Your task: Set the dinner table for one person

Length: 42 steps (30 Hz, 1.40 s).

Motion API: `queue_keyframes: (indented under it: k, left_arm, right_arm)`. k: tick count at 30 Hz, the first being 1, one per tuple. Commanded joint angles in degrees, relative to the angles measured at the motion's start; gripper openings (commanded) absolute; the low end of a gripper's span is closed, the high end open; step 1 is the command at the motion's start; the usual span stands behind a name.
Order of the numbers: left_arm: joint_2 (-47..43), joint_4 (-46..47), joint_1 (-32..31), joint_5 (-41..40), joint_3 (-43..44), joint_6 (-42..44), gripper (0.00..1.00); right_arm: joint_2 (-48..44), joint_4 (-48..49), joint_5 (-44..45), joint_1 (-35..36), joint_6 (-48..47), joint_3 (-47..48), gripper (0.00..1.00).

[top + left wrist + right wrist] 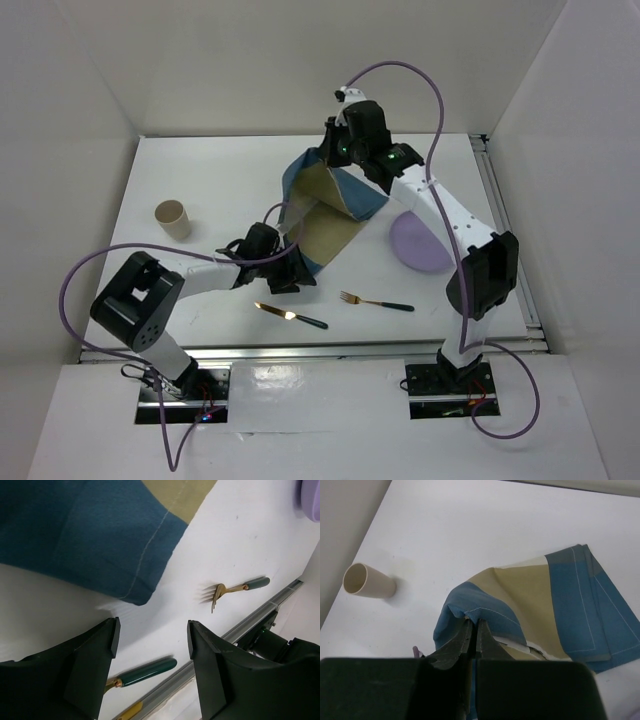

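My right claw [472, 630] pinches a raised fold of the soft placemat [560, 595]; my left claw [154, 630] gapes over the smooth white dinner table [240, 540].

Robot lab: white walls [70, 120] box in dinner table [220, 180] (silver rail [507, 225] along edge); left arm [190, 275], right arm [445, 210] bolted at front.

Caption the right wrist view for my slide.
Right gripper shut on the placemat edge, cup on the table beyond.

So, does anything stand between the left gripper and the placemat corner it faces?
Nothing visible does. Only bare dinner table lies between the open left gripper and the corner of the blue placemat. The fork and the knife lie clear of that gap.
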Motion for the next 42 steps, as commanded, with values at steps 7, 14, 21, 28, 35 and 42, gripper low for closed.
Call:
queue_keyframes:
  k: [7,14,21,28,35,42]
  left_arm:
    - [0.6,-2.8,-1.4,-4.9,4.0,0.8,0.73]
    - [-3.8,-4.8,-1.4,-9.9,3.5,3.8,0.75]
    - [1.7,-2.3,-1.4,-8.6,7.8,9.6,0.76]
    - [7.3,4.7,-1.4,-4.7,8.3,15.8,0.74]
    - [9.5,13.1,-1.4,1.8,6.7,13.4,0.6]
    - [9.2,10.7,-1.4,2.3,7.3,14.0,0.21]
  right_arm:
    - [-8.8,3.9,-8.7,-8.8,2.8,-4.1,0.0]
    - [-11.2,3.4,-12.5,-11.8,2.8,-5.1,0.0]
    - [-11.7,3.4,-13.6,-12.3,2.8,-5.1,0.0]
    - [-12.3,3.4,-16.1,-14.6,3.3,-5.1,0.0]
    - [-12.8,3.4,-16.6,-15.8,3.9,-5.1,0.0]
    - [-12.8,2.8,-17.2,-16.3,3.9,-5.1,0.0]
